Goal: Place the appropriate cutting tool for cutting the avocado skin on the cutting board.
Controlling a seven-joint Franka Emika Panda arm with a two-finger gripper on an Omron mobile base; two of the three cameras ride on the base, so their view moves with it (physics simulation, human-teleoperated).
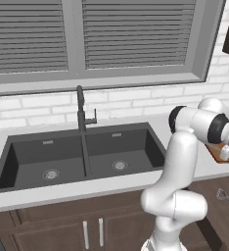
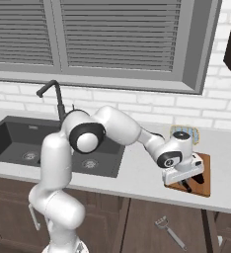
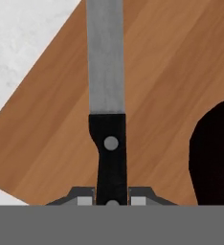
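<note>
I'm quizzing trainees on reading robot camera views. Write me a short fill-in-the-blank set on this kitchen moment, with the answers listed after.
1. The gripper is shut on the black handle of a ____.
2. The knife's grey blade lies over the wooden ____.
3. In the hand view, the dark avocado sits on the cutting board to the ____ of the handle.
4. The faucet stands behind a sink with ____ basins.

Answers: knife; cutting board; right; two

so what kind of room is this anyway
A kitchen, rendered rather than real. A dark double sink with a tall faucet is set in a pale counter under a blinded window, and a wooden cutting board lies on that counter.
</note>
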